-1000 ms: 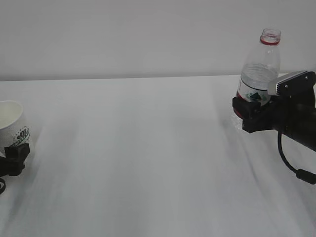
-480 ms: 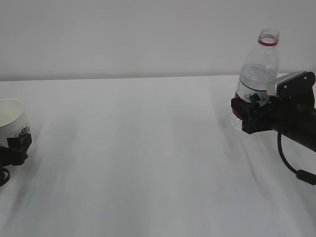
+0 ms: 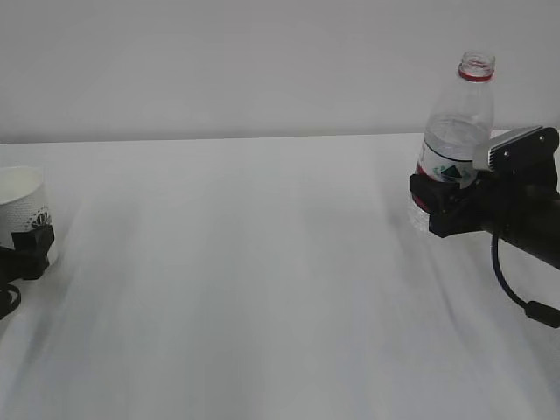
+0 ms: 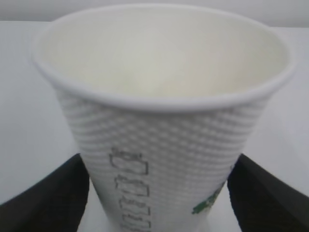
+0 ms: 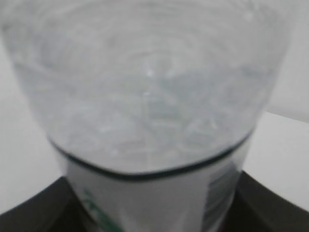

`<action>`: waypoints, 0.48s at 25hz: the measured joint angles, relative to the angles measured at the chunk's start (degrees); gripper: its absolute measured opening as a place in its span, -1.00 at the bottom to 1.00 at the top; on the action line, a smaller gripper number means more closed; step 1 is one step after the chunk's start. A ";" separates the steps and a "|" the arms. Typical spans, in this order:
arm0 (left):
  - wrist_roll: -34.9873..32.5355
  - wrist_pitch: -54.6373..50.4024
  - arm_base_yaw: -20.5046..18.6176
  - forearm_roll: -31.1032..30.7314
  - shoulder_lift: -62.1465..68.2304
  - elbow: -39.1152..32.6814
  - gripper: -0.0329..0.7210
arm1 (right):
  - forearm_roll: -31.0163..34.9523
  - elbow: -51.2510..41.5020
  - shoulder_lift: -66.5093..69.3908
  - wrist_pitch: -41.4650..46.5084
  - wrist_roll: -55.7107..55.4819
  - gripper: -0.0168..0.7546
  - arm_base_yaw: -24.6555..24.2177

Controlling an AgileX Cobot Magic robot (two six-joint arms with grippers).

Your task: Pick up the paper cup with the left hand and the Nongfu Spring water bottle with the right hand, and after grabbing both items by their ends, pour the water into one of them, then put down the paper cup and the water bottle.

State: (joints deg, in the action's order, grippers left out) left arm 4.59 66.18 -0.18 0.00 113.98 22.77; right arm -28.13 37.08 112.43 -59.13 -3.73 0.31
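Standing between each claw's fingers — paper cup (image 4: 159,140) in left hand (image 3: 26,249), water bottle (image 3: 457,140) clamped by right hand (image 3: 437,206).

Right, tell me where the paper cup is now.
Far left of the exterior view, the paper cup stands upright between the left hand's fingers, opposite the bottle.

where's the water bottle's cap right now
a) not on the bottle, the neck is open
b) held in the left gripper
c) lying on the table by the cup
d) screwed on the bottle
a: the Nongfu Spring water bottle stands upright in the right hand with only its red neck ring around an open mouth; no cap shows anywhere.
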 joint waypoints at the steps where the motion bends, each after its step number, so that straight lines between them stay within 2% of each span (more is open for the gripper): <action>1: 0.00 0.00 0.00 0.00 0.00 -0.08 0.85 | 0.00 0.00 0.00 0.00 0.00 0.27 0.00; 12: 0.00 -0.67 0.00 0.00 0.04 -0.08 0.86 | 0.00 0.00 0.00 -0.21 -0.02 0.27 0.00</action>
State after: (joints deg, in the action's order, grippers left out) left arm 4.59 65.51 -0.18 0.00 114.02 22.70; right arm -28.13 37.08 112.43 -59.34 -3.76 0.31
